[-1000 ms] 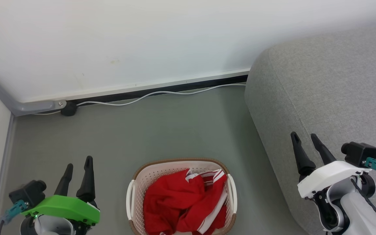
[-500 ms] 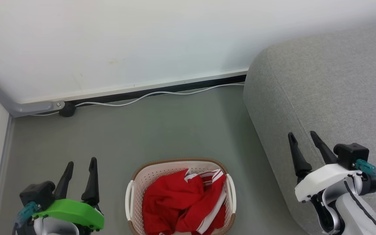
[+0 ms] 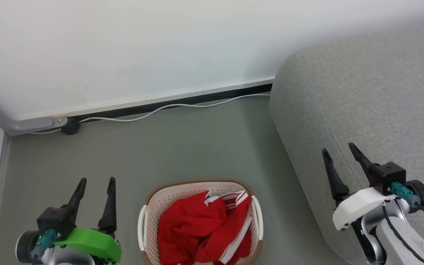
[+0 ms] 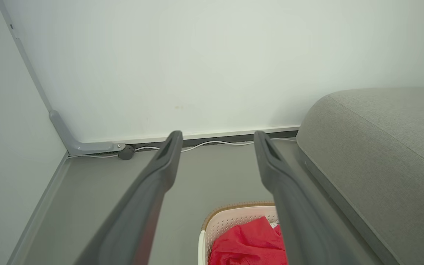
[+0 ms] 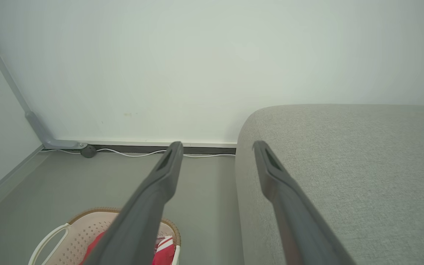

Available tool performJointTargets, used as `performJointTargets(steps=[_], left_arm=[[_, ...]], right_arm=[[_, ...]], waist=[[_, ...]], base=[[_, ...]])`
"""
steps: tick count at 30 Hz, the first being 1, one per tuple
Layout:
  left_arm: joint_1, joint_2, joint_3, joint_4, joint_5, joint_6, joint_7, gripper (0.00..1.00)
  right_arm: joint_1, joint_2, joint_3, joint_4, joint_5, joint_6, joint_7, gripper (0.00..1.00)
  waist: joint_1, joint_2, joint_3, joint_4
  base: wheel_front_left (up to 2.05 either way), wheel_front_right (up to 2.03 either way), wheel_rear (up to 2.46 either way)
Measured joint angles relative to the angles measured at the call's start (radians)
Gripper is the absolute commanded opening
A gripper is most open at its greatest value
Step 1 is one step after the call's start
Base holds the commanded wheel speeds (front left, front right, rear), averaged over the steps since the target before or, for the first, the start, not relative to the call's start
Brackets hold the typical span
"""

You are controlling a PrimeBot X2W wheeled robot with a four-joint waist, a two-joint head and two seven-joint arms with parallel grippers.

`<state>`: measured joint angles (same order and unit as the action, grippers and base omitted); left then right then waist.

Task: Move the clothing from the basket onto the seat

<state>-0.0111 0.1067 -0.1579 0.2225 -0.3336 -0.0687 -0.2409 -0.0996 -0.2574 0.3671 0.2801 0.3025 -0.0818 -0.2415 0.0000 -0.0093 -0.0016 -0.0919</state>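
Over the last second my head camera has drifted, so the wall line and the sofa sit a touch further left in the picture. Both arms have turned at the wrist, each black camera block rolling in toward its fingers.

The left gripper (image 3: 98, 179), under its green shell, hangs at my lower left over the grey-green floor (image 3: 182, 143). Its two long dark fingers are spread wide and grip nothing.

The white-shelled right gripper (image 3: 338, 148) shows against the rounded edge of the large grey woven-fabric sofa (image 3: 366, 99). Its fingers are equally spread and free. I cannot tell how far it stands off the fabric.

Between the two arms the oval cream perforated plastic laundry basket (image 3: 168, 200), with its brown rim and white side handles, stands on the floor near the sofa's flank. The bright red sportswear with white stripes (image 3: 193, 228) lies crumpled inside the basket.

A thin white cable (image 3: 168, 107) runs along the foot of the white wall (image 3: 160, 44).
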Motion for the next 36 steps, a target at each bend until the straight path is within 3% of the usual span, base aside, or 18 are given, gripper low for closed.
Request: performJointTargets(steps=[5, 22, 36], left_arm=[[0.001, 0.000, -0.001, 0.001, 0.046, -0.001, -0.008, 1.00], [0.014, -0.003, 0.019, 0.008, 0.050, -0.011, -0.008, 1.00], [-0.020, -0.016, -0.005, -0.026, 0.061, -0.020, -0.008, 1.00]], right_arm=[[0.000, -0.008, 0.006, 0.008, -0.030, 0.000, -0.009, 1.00], [0.000, -0.003, -0.015, 0.012, -0.030, 0.011, -0.010, 1.00], [-0.041, 0.010, -0.036, -0.053, -0.052, 0.021, -0.010, 1.00]], waist=[[0.0000, 0.0000, -0.001, -0.004], [0.0000, 0.0000, 0.005, -0.003], [0.0000, 0.0000, 0.129, -0.005]], base=[[0.00, 0.00, 0.00], [0.00, 0.00, 0.00], [0.00, 0.00, 0.00]])
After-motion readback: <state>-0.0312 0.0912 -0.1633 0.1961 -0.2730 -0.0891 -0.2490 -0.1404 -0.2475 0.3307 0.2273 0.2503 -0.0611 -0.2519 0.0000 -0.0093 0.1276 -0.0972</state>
